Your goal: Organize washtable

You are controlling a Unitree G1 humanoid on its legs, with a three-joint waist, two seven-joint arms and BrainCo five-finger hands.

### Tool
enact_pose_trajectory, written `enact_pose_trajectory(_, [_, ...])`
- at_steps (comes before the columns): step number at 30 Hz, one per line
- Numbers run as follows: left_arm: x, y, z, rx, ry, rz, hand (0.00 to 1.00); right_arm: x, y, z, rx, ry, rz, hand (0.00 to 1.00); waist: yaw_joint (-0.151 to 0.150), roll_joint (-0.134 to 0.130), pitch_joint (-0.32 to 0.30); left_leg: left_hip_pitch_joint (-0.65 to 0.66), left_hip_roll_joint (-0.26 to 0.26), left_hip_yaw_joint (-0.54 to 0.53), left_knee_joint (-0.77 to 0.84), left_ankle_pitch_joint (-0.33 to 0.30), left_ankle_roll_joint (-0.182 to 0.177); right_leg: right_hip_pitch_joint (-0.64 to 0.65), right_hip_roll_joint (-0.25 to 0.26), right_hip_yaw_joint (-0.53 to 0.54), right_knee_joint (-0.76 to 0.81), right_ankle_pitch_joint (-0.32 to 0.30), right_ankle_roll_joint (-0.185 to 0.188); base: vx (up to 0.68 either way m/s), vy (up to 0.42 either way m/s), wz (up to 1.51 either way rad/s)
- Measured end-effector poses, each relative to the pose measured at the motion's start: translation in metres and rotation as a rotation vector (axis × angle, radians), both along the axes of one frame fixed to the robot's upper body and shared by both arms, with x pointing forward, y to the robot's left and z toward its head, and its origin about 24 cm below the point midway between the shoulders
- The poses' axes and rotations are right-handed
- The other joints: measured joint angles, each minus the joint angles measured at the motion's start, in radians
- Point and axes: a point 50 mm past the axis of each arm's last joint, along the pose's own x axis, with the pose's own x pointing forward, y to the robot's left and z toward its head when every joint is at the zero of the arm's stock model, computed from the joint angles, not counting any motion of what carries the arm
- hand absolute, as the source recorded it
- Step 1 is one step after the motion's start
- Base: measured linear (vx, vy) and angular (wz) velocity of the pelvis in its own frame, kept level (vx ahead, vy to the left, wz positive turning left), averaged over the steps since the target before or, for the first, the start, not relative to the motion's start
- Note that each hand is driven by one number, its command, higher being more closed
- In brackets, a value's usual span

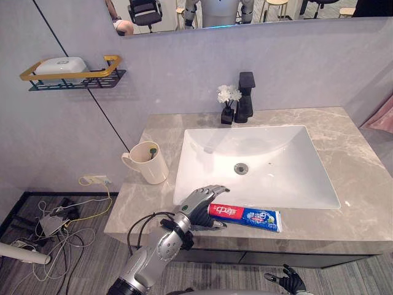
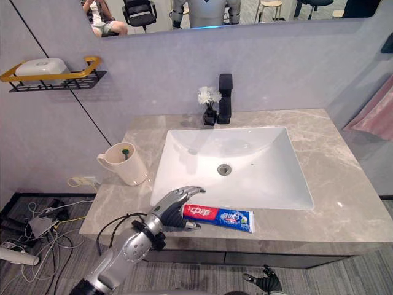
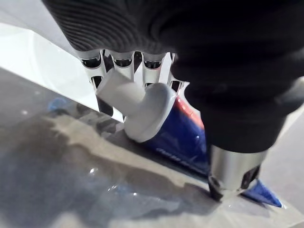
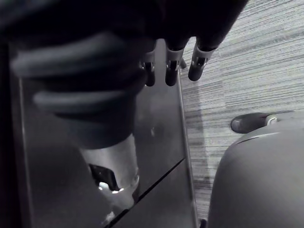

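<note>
The left arm is reaching up from the lower left, with the left hand (image 1: pixel 202 206) arching palm-down over the front strip of the counter (image 1: pixel 362 203), just before the sink (image 1: pixel 258 160). Its fingers (image 3: pixel 123 59) are curling over the far side of the tube (image 1: pixel 252 216) while the thumb (image 3: pixel 232 173) is coming in from the near side, so the hand is closing around the tube at its cap (image 3: pixel 142 111) end. The tube is lying flat on the counter, its long axis running along the sink's front rim, cap pointing left under the hand and crimped tail pointing right. The right hand (image 1: pixel 288 281) is hanging low beneath the counter edge, fingers loosely straight and holding nothing. A cup (image 1: pixel 150 166) is standing left of the sink.
</note>
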Motion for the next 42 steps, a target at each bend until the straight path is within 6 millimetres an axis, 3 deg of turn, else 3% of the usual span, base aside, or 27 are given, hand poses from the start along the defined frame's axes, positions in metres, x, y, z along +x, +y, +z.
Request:
enact_pose_trajectory(10, [0.009, 0.003, 0.008, 0.019, -0.033, -0.013, 1.00, 0.004, -0.001, 0.001, -0.003, -0.008, 0.009, 0.00, -0.027, 0.009, 0.005, 0.000, -0.001, -0.007, -0.002, -0.001, 0.000, -0.011, -0.001, 0.021, -0.001, 0.000, 0.000, 0.00, -0.004, -0.07])
enact_pose_trajectory(18, [0.005, 0.005, 0.004, 0.017, -0.001, -0.021, 1.00, 0.004, -0.002, 0.001, -0.004, -0.008, 0.008, 0.00, -0.028, 0.011, 0.004, 0.000, 0.000, -0.009, 0.001, -0.001, 0.000, -0.012, -0.001, 0.021, 0.003, 0.003, 0.003, -0.03, -0.007, 0.00])
enact_pose_trajectory(30, [0.003, 0.017, 0.002, -0.073, 0.008, 0.131, 1.00, -0.018, -0.004, 0.000, 0.017, 0.000, -0.127, 0.00, -0.025, 0.006, 0.004, 0.000, 0.011, 0.026, -0.004, -0.003, -0.002, -0.030, 0.006, 0.055, 0.002, 0.015, 0.003, -0.03, -0.010, -0.09])
enact_pose_trajectory(36, [0.004, 0.012, 0.035, -0.226, -0.116, 0.178, 1.00, -0.017, -0.013, 0.015, -0.037, -0.103, -0.220, 0.00, -0.013, -0.024, -0.004, 0.003, 0.028, 0.075, 0.004, -0.018, -0.006, -0.051, 0.020, 0.102, 0.007, 0.019, 0.000, -0.02, -0.011, -0.23])
enact_pose_trajectory(37, [0.003, 0.010, 0.044, -0.261, -0.151, 0.179, 1.00, -0.016, -0.018, 0.020, -0.058, -0.135, -0.242, 0.00, -0.006, -0.021, -0.012, 0.002, 0.034, 0.088, 0.010, -0.022, -0.005, -0.056, 0.019, 0.111, 0.011, 0.019, 0.000, 0.00, 0.001, -0.28])
enact_pose_trajectory(42, [0.000, 0.008, 0.073, -0.392, -0.256, 0.206, 1.00, -0.006, -0.029, 0.055, -0.133, -0.316, -0.259, 0.00, -0.006, -0.051, -0.022, 0.001, 0.040, 0.116, 0.049, -0.053, -0.006, -0.056, 0.029, 0.140, 0.016, 0.019, 0.000, 0.00, 0.010, -0.20])
